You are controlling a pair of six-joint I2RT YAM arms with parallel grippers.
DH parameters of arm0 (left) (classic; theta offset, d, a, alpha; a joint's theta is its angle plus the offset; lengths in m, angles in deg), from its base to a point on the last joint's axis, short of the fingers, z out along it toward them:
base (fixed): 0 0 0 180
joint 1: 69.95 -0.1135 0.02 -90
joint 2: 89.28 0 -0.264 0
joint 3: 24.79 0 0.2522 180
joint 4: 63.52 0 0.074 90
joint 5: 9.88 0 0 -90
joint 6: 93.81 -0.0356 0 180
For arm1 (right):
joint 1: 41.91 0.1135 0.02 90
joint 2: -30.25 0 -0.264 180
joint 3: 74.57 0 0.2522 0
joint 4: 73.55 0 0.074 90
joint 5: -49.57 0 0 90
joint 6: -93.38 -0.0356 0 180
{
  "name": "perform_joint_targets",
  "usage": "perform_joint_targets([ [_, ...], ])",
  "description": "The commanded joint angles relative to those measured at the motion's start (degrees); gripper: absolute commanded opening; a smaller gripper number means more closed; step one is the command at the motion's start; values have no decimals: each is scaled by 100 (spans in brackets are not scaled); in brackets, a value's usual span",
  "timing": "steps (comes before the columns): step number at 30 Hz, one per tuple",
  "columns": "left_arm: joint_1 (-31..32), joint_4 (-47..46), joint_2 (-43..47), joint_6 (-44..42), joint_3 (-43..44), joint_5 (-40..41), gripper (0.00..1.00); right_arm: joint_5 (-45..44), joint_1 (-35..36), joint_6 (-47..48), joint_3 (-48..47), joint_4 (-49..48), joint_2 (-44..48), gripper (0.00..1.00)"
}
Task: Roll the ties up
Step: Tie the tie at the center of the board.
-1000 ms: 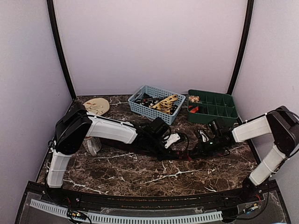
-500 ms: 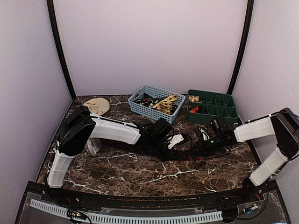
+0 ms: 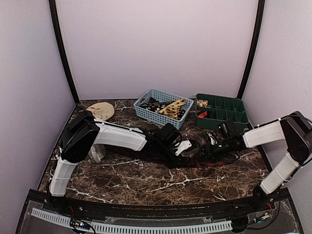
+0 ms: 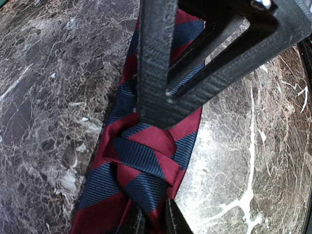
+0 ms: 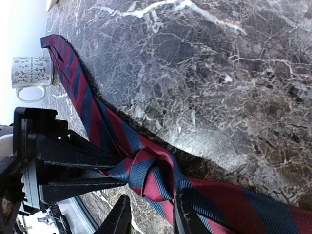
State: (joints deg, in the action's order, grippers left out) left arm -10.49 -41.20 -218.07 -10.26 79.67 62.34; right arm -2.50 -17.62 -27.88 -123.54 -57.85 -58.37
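Begin at the near middle of the brown marble table top (image 3: pixel 146 180). The navy-and-red striped fabric necktie (image 4: pixel 141 156) lies there in a long strip, tied at one spot into a small knot.

The left gripper (image 4: pixel 158 109) is clenched on the fabric just beside the knot, probably to pin the strip so that the knot cannot slip loose.

The right gripper (image 5: pixel 152 212) meets it from the opposite side. Its jaws stand partly apart and straddle the knot. You cannot tell whether its fingertips press the cloth.

Further back, at the far edge, the pale blue slatted plastic basket (image 3: pixel 146 113) holds the other ties (image 3: pixel 171 107), tan-gold and dark, in a loose heap.
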Motion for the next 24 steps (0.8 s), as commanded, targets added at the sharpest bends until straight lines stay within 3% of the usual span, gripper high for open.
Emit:
perform_joint_targets([
  [1,57,170,-123,-27,-150,-58,14,154,73,-148,77,-385,-194,30],
  [10,57,118,-128,-13,-157,-36,14,232,137,-279,53,-583,-493,29],
  [15,57,106,-127,-5,-166,-41,14,149,153,-256,27,-452,-562,35],
  [24,59,139,-120,-30,-171,-29,14,-854,155,151,109,451,-54,40],
])
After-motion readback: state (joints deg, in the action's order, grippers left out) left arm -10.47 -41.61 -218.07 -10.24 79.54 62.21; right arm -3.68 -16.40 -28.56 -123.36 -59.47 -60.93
